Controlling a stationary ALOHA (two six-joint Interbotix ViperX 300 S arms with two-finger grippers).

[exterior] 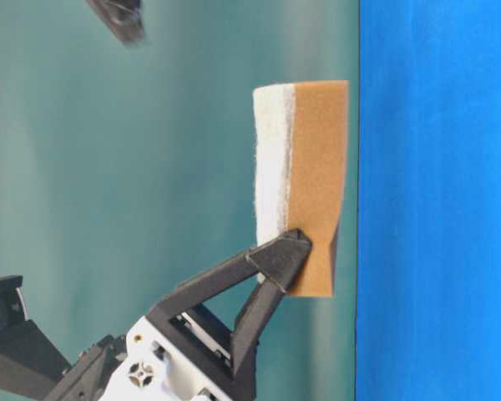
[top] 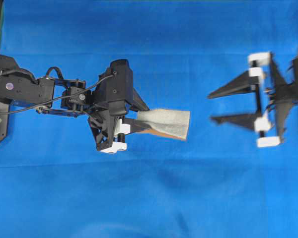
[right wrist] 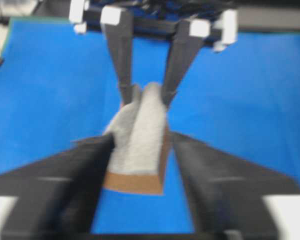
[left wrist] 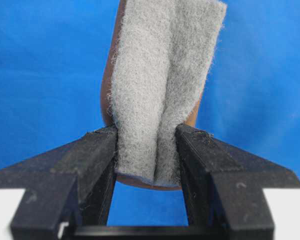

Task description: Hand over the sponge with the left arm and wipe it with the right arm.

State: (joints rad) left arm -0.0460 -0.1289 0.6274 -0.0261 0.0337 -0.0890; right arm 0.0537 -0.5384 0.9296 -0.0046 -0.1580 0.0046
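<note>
Overhead exterior view, read from left to right, shows the left arm (top: pixel 25 87) reaching in from the left edge, its left gripper (top: pixel 136 116) clamped on the near end of the sponge (top: pixel 166 123), which juts out toward the middle, held clear above the blue tabletop (top: pixel 149 198). Well apart on the right, the right gripper (top: pixel 228 105) hangs with its two pointed fingers spread wide and empty, aimed back at the sponge's free end. The left wrist view shows how the sponge behaves: the grey-white scouring face buckles into a deep crease between the fingers (left wrist: pixel 97 150), so it looks soft, light and easily squashed, with a rough face that should not slip. The table-level view shows the thicker orange-brown foam layer beside the thin pale one, and only one end is pinched. The free half, far from the left fingers, looks like the place for the right gripper to take hold, closing across the narrow sides; a grip too near the tip could let the foam fold away. The right wrist view is blurred, yet the sponge lies ahead between its dark open fingers. The tabletop is a plain blue cloth with faint wrinkles and nothing else on it; a teal wall stands behind.
</note>
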